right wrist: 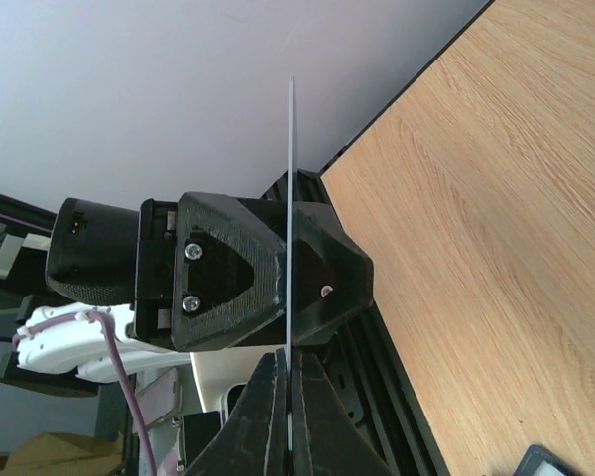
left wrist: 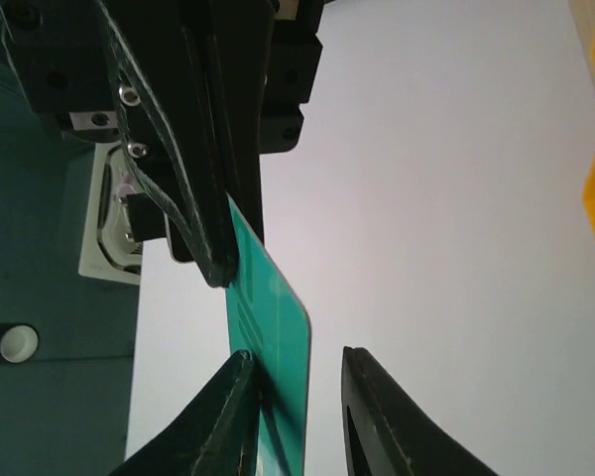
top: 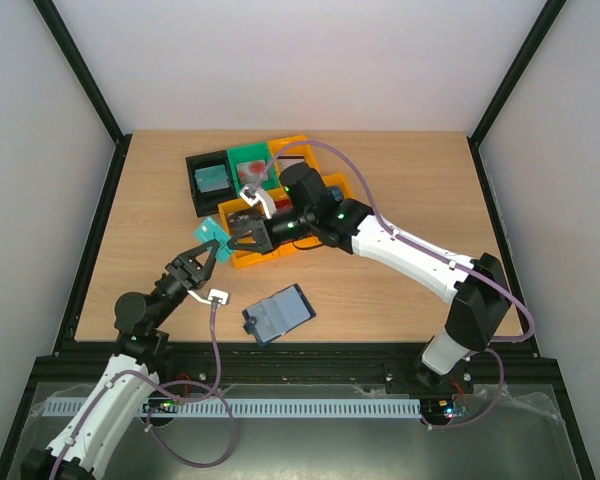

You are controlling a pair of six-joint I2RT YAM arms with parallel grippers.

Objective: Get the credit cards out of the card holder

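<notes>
**While right gripper (top: 230,238) pinches a thin teal plastic credit card (top: 210,230), left gripper (top: 210,252) flanks it**

Top view: the navy folding card holder (top: 277,313) lies open at the card's 5 o'clock.
Left wrist: narrow jaws, one finger (left wrist: 223,416) touching the card, the other just apart.
Right wrist: fingers (right wrist: 263,416) clamp the edge-on card.

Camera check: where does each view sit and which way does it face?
Top external: above and behind, looking down on the table; left arm and right arm show.
Left wrist: on the left arm, facing along its own fingers at the right gripper.
Right wrist: on the right arm, facing along its own fingers at the left gripper.
Shared: all three see the teal credit card.
</notes>
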